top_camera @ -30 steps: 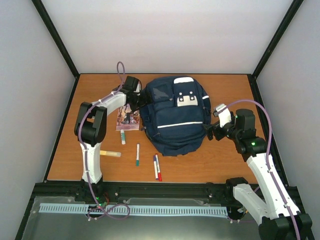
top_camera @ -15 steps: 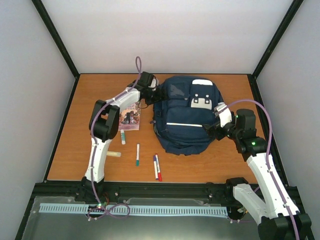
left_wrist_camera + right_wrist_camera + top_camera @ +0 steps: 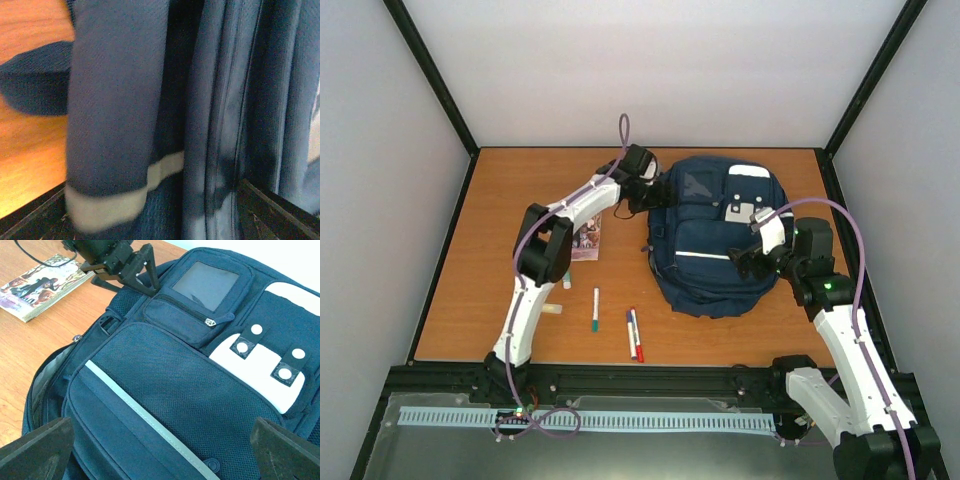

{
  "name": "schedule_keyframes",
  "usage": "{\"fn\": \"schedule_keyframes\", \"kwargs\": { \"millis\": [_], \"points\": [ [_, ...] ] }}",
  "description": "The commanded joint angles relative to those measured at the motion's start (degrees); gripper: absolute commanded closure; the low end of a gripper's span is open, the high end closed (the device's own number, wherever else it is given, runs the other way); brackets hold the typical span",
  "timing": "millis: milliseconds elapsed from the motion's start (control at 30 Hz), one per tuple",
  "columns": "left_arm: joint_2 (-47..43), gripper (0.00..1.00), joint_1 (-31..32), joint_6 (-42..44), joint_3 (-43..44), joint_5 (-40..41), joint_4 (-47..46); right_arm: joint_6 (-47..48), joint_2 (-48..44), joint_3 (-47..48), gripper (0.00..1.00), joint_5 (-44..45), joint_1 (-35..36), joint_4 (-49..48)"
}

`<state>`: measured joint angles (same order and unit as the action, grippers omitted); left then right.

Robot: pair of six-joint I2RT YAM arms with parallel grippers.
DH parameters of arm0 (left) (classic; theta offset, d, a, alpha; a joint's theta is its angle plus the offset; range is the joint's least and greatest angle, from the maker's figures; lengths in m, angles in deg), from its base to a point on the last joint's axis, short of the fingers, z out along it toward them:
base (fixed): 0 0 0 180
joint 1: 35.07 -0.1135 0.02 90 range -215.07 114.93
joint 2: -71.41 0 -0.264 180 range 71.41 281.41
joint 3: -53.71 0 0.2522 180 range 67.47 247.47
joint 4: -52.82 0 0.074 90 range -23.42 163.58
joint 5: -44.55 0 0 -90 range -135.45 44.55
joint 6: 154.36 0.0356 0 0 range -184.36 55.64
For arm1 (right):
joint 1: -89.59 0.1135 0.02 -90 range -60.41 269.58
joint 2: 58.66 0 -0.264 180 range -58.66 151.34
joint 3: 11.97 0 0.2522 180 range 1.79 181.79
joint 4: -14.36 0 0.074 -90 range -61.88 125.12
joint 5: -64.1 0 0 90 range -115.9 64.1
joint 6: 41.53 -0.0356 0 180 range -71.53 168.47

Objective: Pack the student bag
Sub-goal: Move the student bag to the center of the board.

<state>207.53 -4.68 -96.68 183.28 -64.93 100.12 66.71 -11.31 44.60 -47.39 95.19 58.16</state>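
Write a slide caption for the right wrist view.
Navy student bag fills the frame, with the left tool at its upper-left edge and a book on the table beside it.

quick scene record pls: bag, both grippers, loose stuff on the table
bag: student bag lying flat on the table, front pockets up
left gripper: open, at the bag's far left corner
right gripper: open, at the bag's right side
book: left of the bag, partly under the left arm
markers: one and a pair, nearer the bases, outside the bag
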Motion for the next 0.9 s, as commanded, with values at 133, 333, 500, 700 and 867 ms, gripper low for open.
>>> {"fn": "schedule_keyframes", "kwargs": {
  "millis": [133,333,500,700,867],
  "points": [
    [-18.15,0.12,0.27,6.20,-13.76,9.44,5.98,1.07,-0.07,-0.35,0.03,-2.12,-0.68,0.40],
    [-31.36,0.10,-1.53,5.40,-30.96,16.36,2.08,1.23,-0.01,-0.44,0.03,-2.51,-0.75,0.49],
    [-36.82,0.09,-8.06,2.06,-40.45,16.99,-0.25,1.52,0.86,-0.32,0.03,-3.72,-0.86,0.80],
    [-38.37,0.05,-14.88,-2.19,-48.48,19.00,-6.87,1.88,1.79,-0.38,0.04,-5.21,-0.86,1.21],
    [-35.43,0.01,-18.52,-1.79,-48.30,22.82,-7.85,2.22,3.23,-0.27,0.04,-6.53,-0.86,1.85]
  ]
}}
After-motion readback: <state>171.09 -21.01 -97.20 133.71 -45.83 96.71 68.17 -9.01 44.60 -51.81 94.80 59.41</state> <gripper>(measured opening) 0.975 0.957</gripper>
